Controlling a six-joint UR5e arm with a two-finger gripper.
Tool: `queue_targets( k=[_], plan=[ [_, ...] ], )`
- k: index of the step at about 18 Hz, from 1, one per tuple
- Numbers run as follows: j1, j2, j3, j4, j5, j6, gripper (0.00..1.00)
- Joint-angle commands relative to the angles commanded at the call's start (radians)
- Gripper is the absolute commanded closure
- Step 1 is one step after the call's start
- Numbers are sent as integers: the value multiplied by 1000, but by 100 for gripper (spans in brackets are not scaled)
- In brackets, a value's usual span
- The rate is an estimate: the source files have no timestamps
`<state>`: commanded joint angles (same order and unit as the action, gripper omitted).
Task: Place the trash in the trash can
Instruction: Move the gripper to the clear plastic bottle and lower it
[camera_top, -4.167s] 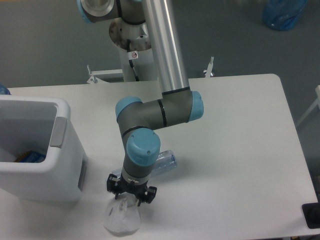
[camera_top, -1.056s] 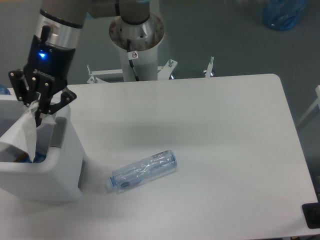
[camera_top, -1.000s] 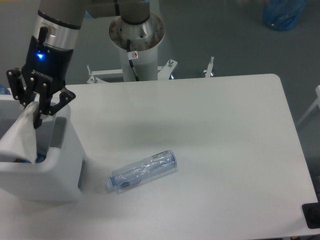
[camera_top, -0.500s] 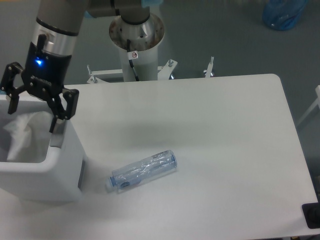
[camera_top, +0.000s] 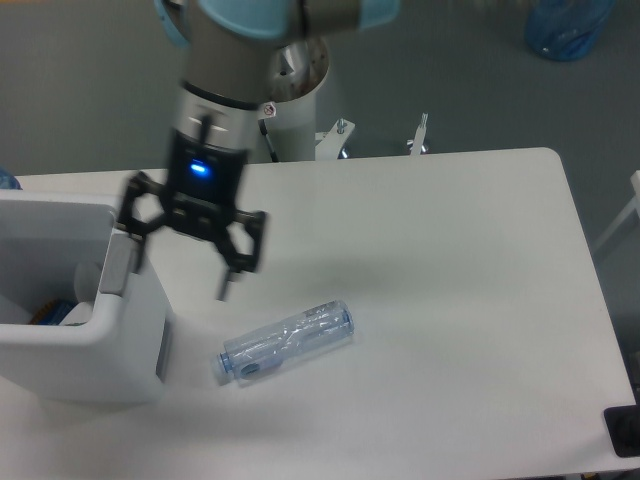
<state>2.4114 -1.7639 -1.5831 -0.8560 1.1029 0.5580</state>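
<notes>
My gripper (camera_top: 186, 258) is open and empty, blurred by motion, hanging above the table just right of the trash can (camera_top: 125, 345), a large white bin with grey side panels at the left edge. The clear bluish crinkled bottle (camera_top: 287, 342) lies on its side on the white table (camera_top: 450, 280), below and to the right of the gripper and apart from it. The white crumpled wad shows in part; the part of the bin's inside that I see holds it and something blue and orange (camera_top: 52, 313).
The arm's base column (camera_top: 285, 100) stands behind the table's far edge. A blue bag (camera_top: 566, 28) lies on the floor at the top right. A dark object (camera_top: 622, 430) sits at the table's front right corner.
The gripper opened over the bin and let the white wad drop inside. It has since swung right, from over the bin to above the table near the bottle.
</notes>
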Motion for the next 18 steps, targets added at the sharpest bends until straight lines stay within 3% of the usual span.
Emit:
queue_targets(
  k=[4,8,18],
  plan=[
    [2,-81,14,-2,11,77,0],
    [-3,-147,3,-5,130,114,0],
    [-75,-212,-63,-15,173,273,0]
  ],
)
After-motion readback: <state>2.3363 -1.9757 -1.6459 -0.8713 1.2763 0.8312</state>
